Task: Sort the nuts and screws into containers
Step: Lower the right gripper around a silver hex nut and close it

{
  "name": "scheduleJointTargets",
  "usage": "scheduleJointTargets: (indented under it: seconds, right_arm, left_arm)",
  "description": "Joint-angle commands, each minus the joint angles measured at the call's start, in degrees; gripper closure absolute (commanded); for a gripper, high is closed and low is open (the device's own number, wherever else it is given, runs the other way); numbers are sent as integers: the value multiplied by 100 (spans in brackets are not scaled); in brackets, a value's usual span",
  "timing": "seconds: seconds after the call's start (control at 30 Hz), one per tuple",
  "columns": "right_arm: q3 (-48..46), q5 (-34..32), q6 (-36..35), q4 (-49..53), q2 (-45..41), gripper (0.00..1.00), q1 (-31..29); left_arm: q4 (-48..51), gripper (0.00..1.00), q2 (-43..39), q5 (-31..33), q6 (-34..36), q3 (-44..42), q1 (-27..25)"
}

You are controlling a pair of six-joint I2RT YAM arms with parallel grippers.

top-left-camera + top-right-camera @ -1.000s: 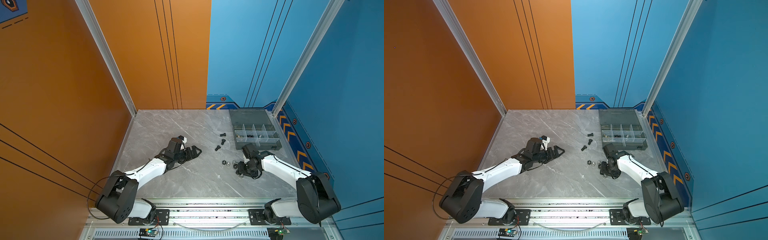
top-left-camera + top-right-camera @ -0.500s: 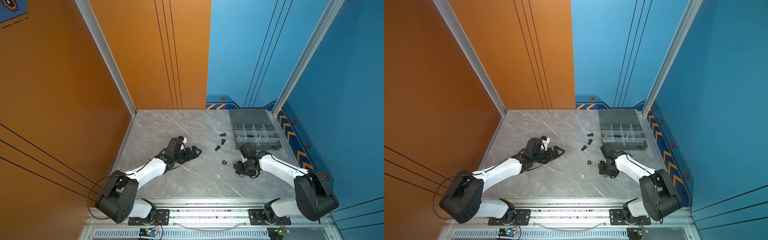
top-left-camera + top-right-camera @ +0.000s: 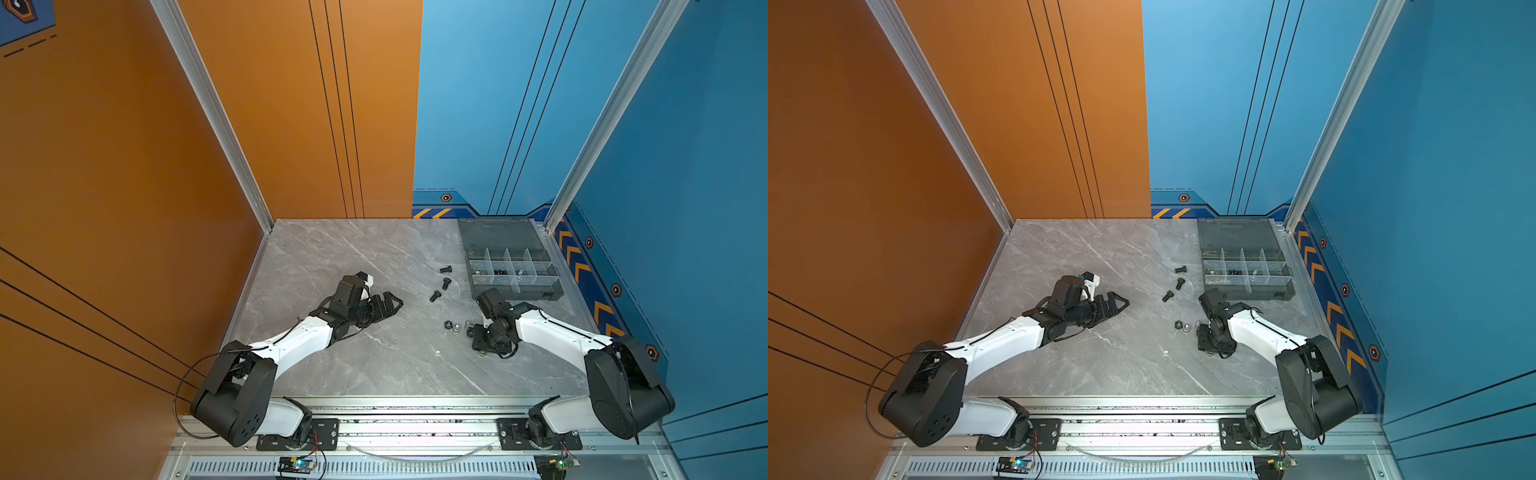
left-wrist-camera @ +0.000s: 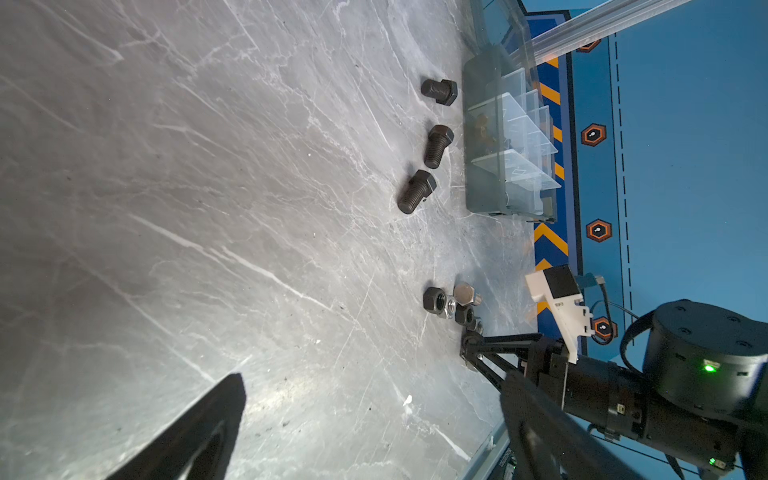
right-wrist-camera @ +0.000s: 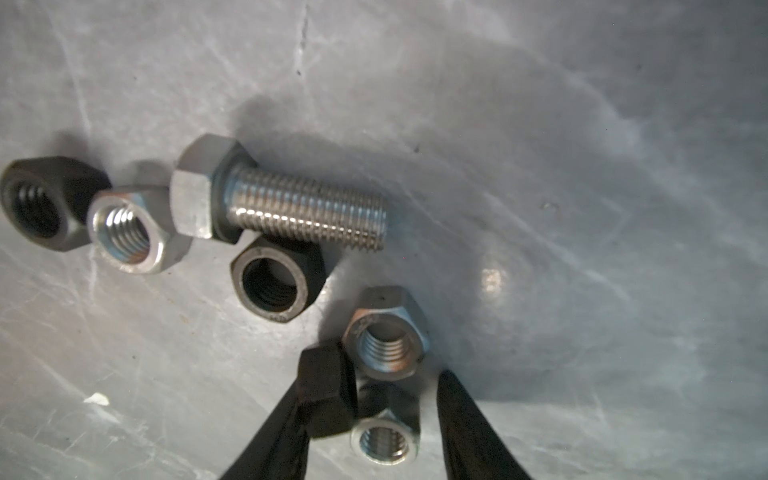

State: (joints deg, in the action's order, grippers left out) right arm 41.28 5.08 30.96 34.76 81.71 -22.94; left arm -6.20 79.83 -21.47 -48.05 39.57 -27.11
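**Q:** Report the right gripper [image 5: 380, 386], nearest the base.

**A:** It is down at the table [image 3: 353, 365] with its fingers parted and clamped on nothing. A small silver nut [image 5: 384, 440] lies between them. A black nut [image 5: 328, 390] rests against one finger [image 5: 282, 432], and a gap shows at the opposite finger. Compared with one second ago, both top views show the wrist shifted slightly toward the table centre.

**Q:** Remaining loose nuts?

**A:** A second silver nut [image 5: 386, 332] sits just beyond the fingertips. Another black nut [image 5: 276, 280] touches the shank of the silver bolt [image 5: 291, 203], which lies on its side. A third silver nut [image 5: 126, 226] touches the bolt head, and a third black nut [image 5: 37, 203] touches that nut. In the top views the group lies where it did.

**Q:** Left gripper [image 3: 395, 304]?

**A:** It is raised above the table, well apart from the parts, with jaws spread and empty. No change.

**Q:** Farther out?

**A:** Three black screws [image 3: 446, 284] lie on their sides just beside the organizer box [image 3: 515, 291], in the same places as before. The box stands near the right wall, with its lid [image 3: 498, 235] laid open behind it. Its middle-row containers [image 3: 507, 257] hold brass-coloured, black and silver pieces, too small to identify.
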Motion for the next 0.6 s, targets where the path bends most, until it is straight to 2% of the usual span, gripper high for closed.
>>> scheduleJointTargets:
  seconds: [0.0,0.57]
  right_arm:
    - [-164,20,50,66,-143,50,-20]
    - [-340,220,-58,24,-112,49,-15]
  left_arm:
    - [58,2,-92,49,20,-35,-57]
    - [49,2,-82,60,6,-37,-92]
